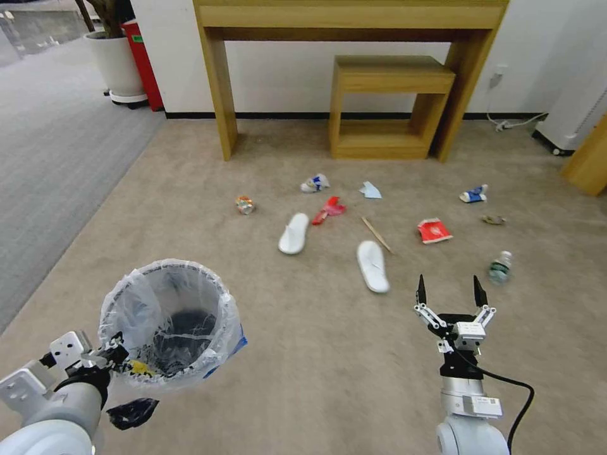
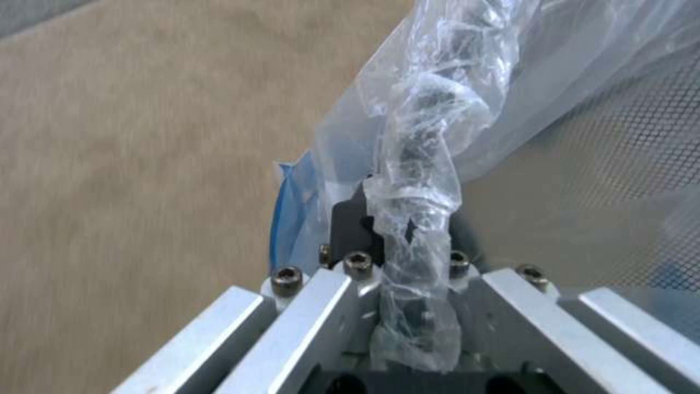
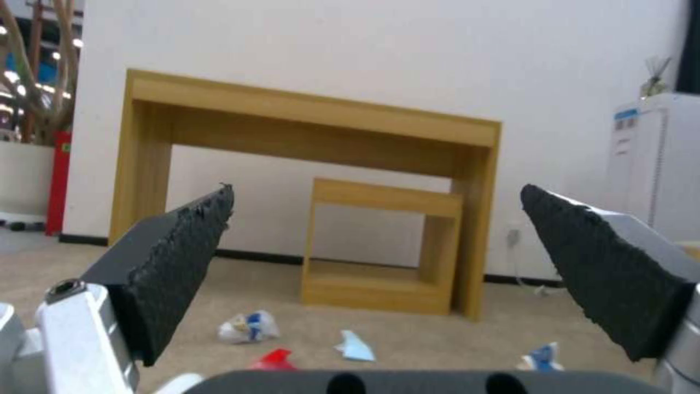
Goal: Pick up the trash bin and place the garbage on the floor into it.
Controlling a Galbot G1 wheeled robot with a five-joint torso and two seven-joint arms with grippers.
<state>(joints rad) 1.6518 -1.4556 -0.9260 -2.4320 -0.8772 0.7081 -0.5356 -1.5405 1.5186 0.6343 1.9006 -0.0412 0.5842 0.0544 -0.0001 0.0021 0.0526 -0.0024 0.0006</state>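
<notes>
left gripper point(image 1: 117, 355) clamped on bag-lined rim of trash bin point(image 1: 171, 319), held clear of the floor point(image 1: 316, 354) at lower left. right gripper point(image 1: 450, 296) spread wide, empty, hovering low. garbage scattered ahead: two white slippers point(image 1: 294, 232), red wrapper point(image 1: 434, 230), plastic bottle point(image 1: 500, 267), wooden stick point(image 1: 377, 235).

Trash bin point(image 1: 169, 319) left — garbage point(image 1: 372, 265) ahead, seemingly on floor point(image 1: 303, 354).

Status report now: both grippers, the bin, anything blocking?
Left gripper shut on trash bin rim, bin lifted. Right gripper open, empty. Garbage on floor ahead, path unobstructed.
</notes>
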